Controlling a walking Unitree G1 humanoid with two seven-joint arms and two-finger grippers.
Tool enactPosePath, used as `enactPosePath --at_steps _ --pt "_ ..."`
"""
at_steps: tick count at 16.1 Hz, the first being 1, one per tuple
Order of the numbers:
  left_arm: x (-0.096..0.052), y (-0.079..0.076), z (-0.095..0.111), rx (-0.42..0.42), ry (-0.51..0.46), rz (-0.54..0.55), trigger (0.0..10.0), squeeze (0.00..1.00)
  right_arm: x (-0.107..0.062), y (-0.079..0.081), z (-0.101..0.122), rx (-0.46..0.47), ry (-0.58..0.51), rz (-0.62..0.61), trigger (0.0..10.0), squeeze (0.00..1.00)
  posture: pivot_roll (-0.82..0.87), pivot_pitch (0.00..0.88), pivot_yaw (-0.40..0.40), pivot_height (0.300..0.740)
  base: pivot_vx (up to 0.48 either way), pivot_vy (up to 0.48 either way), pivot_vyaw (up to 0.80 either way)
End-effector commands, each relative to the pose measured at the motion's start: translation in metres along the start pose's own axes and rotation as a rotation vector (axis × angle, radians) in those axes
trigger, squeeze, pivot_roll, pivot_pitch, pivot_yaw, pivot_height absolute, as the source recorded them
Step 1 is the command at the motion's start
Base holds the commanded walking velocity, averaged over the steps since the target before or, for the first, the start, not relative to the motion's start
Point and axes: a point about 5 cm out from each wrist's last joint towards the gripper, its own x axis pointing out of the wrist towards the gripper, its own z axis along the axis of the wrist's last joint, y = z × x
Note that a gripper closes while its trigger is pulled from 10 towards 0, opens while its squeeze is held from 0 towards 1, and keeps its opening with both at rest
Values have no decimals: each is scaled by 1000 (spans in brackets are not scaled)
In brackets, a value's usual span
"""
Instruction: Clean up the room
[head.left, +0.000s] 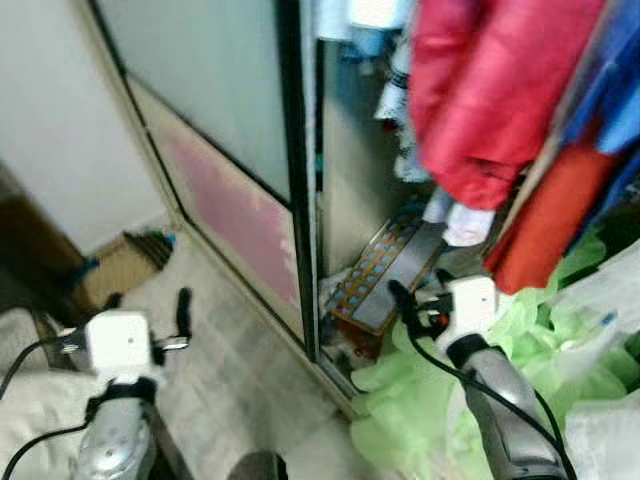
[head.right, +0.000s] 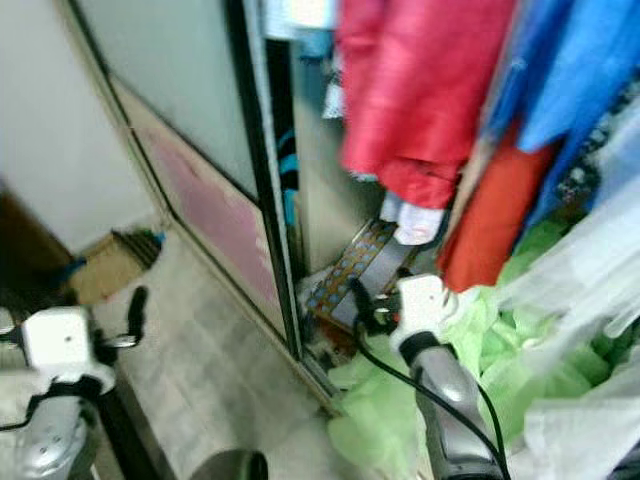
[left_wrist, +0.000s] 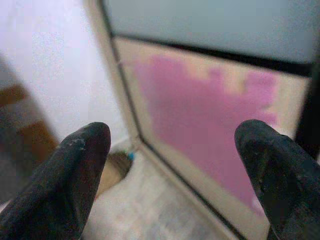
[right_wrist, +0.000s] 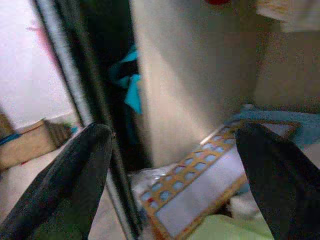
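The wardrobe (head.left: 250, 190) stood ahead of both sets of fingers, its sliding door (head.left: 215, 140) partly open, a red jacket (head.left: 490, 90) hanging above the right fingers. Green bags (head.left: 430, 410) lay heaped below and beside them. A patterned board (right_wrist: 200, 185) leaned just beyond the right gripper (right_wrist: 175, 170), between its spread, empty fingers (right_wrist: 85, 170). The best reach looked low and straight, clear of the door edge. The left gripper (left_wrist: 175, 165) was raised toward the door, fingers (left_wrist: 75, 175) spread, holding nothing.

Dim, uneven indoor light; everything soft with blur (edges smeared).
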Motion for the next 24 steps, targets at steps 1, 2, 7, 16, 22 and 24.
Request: enactPosePath --at_steps 1,2,7,16,22,24 --pt "0 0 -4 24 20 -31 10000 0 0 -3 8 1 -33 -46 10000 0 -1 0 72 740 0 0 0" --pt "0 -5 -7 22 37 -61 10000 0 -1 -6 9 -3 -39 -66 10000 0 -13 0 78 740 0 0 0" --pt "4 -12 -2 19 26 -73 10000 0 -7 -4 14 -34 -30 -28 10000 0 -10 23 27 740 0 0 636" --pt "-1 -6 -1 6 27 50 10000 0 8 3 23 -71 -12 102 10000 0 30 23 -53 740 0 0 794" --pt "-10 -6 -2 19 51 83 10000 0 -21 7 9 -62 121 373 10000 0 25 22 -46 740 0 0 794" --pt "-10 -4 -4 31 58 70 10000 0 -32 9 0 -31 226 556 10000 0 16 30 -45 740 0 0 794"
